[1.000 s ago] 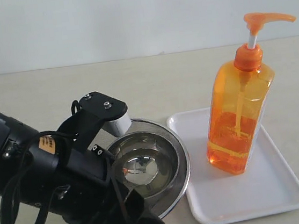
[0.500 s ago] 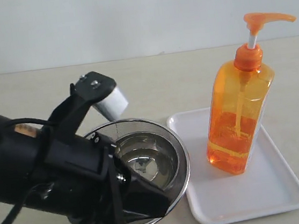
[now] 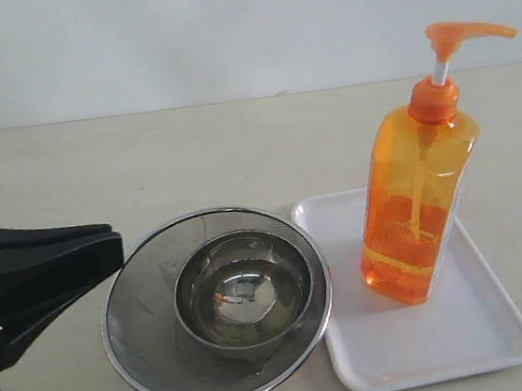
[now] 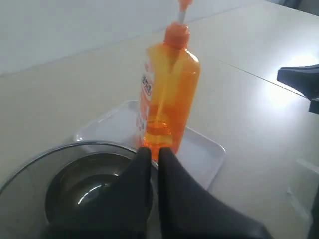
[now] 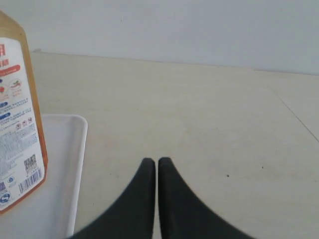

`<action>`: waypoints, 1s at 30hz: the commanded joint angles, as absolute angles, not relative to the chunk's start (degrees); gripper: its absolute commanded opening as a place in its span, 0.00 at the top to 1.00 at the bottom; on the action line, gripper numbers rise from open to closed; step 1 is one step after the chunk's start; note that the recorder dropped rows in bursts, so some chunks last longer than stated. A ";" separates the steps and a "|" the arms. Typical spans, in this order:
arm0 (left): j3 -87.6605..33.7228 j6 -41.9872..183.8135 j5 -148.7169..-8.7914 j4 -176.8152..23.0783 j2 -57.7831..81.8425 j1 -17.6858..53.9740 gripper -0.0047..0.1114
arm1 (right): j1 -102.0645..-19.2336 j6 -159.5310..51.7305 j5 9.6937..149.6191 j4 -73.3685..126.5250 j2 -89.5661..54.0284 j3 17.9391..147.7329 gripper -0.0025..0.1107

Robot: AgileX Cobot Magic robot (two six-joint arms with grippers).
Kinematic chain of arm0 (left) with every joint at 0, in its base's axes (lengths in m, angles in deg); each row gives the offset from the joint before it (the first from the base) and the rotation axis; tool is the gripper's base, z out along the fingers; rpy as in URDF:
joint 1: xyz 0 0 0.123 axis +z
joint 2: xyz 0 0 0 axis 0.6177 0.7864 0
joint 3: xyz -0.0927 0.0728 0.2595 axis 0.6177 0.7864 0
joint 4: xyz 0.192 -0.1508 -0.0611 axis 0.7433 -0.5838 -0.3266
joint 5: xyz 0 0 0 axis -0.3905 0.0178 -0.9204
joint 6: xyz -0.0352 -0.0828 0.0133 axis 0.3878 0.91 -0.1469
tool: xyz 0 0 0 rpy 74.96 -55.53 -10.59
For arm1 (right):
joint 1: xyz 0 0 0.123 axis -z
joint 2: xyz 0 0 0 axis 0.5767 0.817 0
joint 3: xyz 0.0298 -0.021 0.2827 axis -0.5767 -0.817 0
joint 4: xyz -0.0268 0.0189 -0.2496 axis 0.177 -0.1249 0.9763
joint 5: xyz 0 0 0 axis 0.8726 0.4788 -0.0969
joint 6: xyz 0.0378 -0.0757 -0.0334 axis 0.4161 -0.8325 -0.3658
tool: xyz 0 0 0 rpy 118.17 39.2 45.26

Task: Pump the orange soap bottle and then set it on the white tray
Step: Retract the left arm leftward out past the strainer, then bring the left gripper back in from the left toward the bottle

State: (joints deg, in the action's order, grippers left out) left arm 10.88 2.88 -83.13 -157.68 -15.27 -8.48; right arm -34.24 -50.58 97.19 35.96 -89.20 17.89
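The orange soap bottle [image 3: 419, 201] stands upright on the white tray [image 3: 428, 337], pump head raised with its spout to the right. In the left wrist view the orange soap bottle [image 4: 167, 94] is on the white tray [image 4: 199, 149], beyond my left gripper [image 4: 152, 152], which is shut on nothing and hangs over the strainer's rim. Only that left gripper's black tip [image 3: 111, 246] shows in the exterior view, at the left edge. My right gripper [image 5: 156, 162] is shut and empty over bare table, beside the tray [image 5: 60, 149] and the labelled bottle [image 5: 17, 124].
A round steel mesh strainer [image 3: 137, 304] holding a small shiny steel bowl [image 3: 244, 292] sits just left of the tray, touching its edge. A black part of the other arm [image 4: 299, 79] shows far off across the table in the left wrist view.
The left arm has pulled back to the left, off the strainer, which now shows whole. Its jaws have gone from open to shut. Bottle and tray have not moved.
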 commanded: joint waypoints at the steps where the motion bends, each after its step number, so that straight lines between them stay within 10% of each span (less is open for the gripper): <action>1: 13.45 2.44 -76.68 -158.53 -17.96 -8.35 0.92 | -34.05 -47.34 87.24 31.14 -89.57 17.94 0.98; 14: 13.64 3.39 -75.14 -158.53 -17.96 -8.35 0.92 | -35.01 -24.23 64.06 19.30 -89.57 17.94 0.98; 21: 12.39 3.37 -74.70 -158.42 -17.96 -8.35 0.92 | -39.89 7.96 38.77 64.18 -86.94 23.22 0.98; 30: 6.15 3.37 -75.76 -154.78 -12.34 -8.35 0.92 | -39.77 12.10 47.26 70.81 -70.06 26.94 0.98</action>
State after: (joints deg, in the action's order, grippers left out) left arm 7.87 2.88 -75.07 -155.72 -15.49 -8.48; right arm -39.84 11.78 44.66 67.39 -75.67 26.62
